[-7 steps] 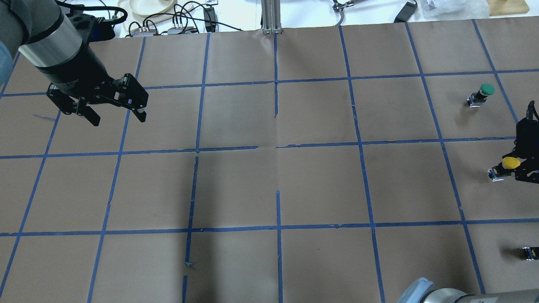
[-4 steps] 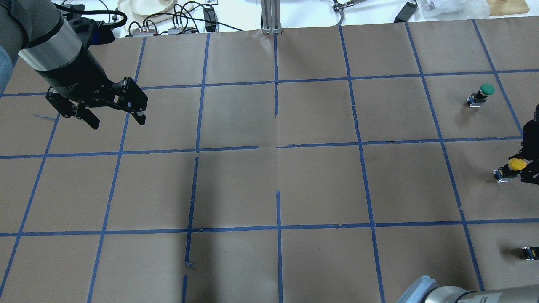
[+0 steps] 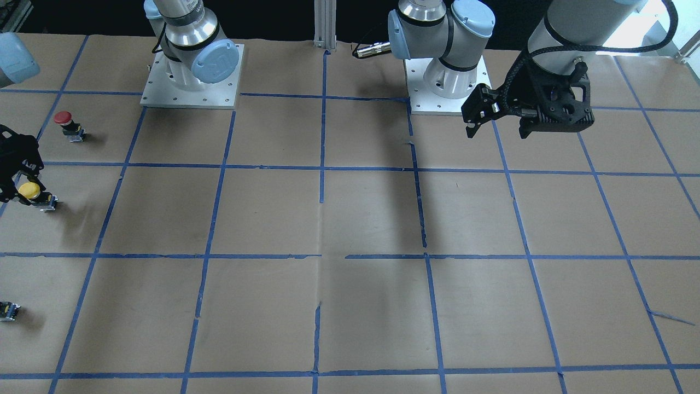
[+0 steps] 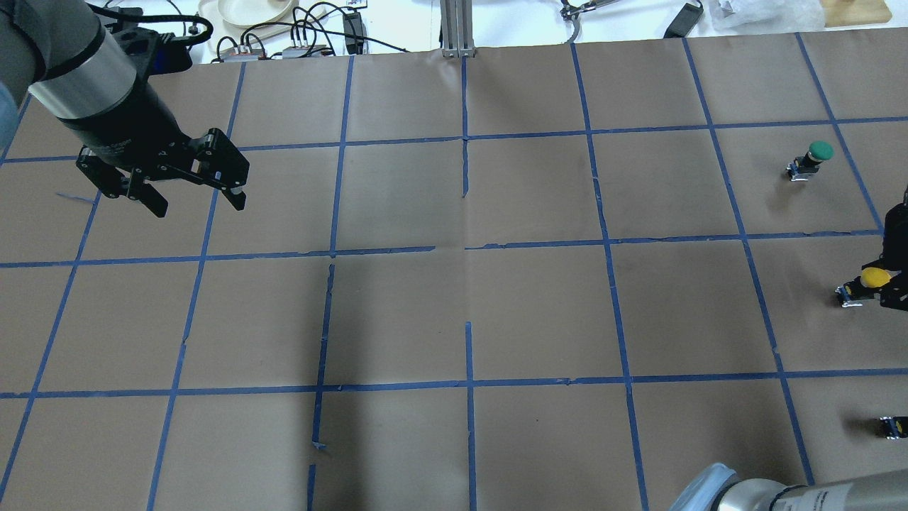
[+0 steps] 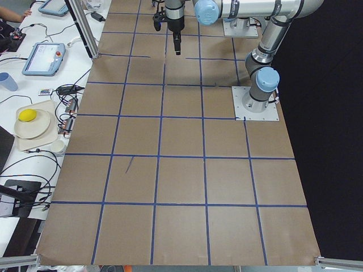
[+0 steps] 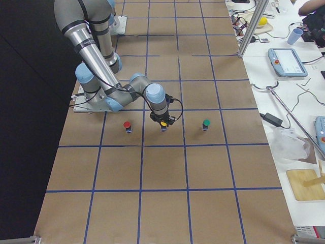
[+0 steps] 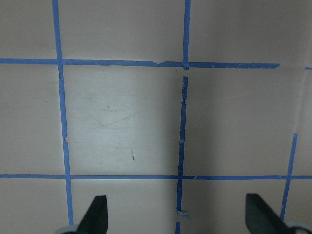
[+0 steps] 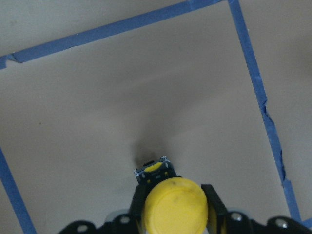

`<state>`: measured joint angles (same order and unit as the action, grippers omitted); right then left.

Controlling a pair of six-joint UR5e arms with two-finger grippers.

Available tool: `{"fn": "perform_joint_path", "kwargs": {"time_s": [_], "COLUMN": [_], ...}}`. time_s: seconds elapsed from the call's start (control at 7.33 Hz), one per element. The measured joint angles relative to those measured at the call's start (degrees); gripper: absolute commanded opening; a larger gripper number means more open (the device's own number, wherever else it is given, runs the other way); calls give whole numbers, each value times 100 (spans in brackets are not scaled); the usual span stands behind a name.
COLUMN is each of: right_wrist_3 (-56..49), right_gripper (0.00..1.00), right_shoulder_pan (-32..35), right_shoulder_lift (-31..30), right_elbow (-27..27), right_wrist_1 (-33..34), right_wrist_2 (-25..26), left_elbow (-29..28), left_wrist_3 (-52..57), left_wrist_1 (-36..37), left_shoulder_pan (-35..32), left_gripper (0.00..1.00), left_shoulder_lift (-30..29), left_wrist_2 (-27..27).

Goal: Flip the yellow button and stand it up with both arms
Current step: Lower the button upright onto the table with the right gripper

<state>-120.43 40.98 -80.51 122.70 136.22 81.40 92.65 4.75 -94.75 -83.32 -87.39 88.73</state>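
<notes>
The yellow button [image 4: 874,278] has a round yellow cap on a black-grey body and is upright at the table's far right; it also shows in the front view [image 3: 28,190] and the right side view [image 6: 163,123]. My right gripper [image 4: 891,285] is shut on the yellow button. In the right wrist view its fingers [image 8: 212,200] flank the body just under the cap [image 8: 176,202]. My left gripper [image 4: 199,205] is open and empty, held above the far left of the table. Its fingertips [image 7: 95,217] show wide apart over bare paper.
A green-capped button [image 4: 816,156] stands beyond the yellow one. A red-capped button [image 3: 64,119] stands nearer the robot's base. Brown paper with a blue tape grid [image 4: 468,248] covers the table. Cables and a plate [image 4: 248,11] lie past the far edge.
My right gripper has shifted a little to the right in the overhead view, taking the yellow button with it. The left gripper has barely moved and stays open.
</notes>
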Motion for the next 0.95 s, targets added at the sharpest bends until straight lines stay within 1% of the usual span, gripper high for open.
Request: {"fn": "perform_joint_path", "kwargs": {"time_s": [0.14,0.27,0.41,0.55,0.68,0.95], "right_wrist_3": [17,24,29,39,61,330], "right_gripper": [38,76,87,95,99,99], "right_shoulder_pan": [-2,-2,-2,0,0,23], "right_shoulder_lift": [4,9,24,43,47,-83], "right_elbow": [-1,1,4,7,7,-60], "right_wrist_1": [-12,-15,-20,-31,-43,-126], "right_wrist_2": [-94,-149,-175,-187,-192,-167], "left_elbow": [-11,-21,-31,-30,-25,-22], "left_wrist_3": [0,0,0,0,0,-1], "left_wrist_1": [0,-2,-5,-8,-8,-9], "left_shoulder_pan": [-1,10,33,40,38,35], "left_gripper": [100,100,100,100,100,100], "left_shoulder_lift": [-1,0,2,1,0,2], "left_wrist_2": [-3,-3,-1,-5,-10,-13]}}
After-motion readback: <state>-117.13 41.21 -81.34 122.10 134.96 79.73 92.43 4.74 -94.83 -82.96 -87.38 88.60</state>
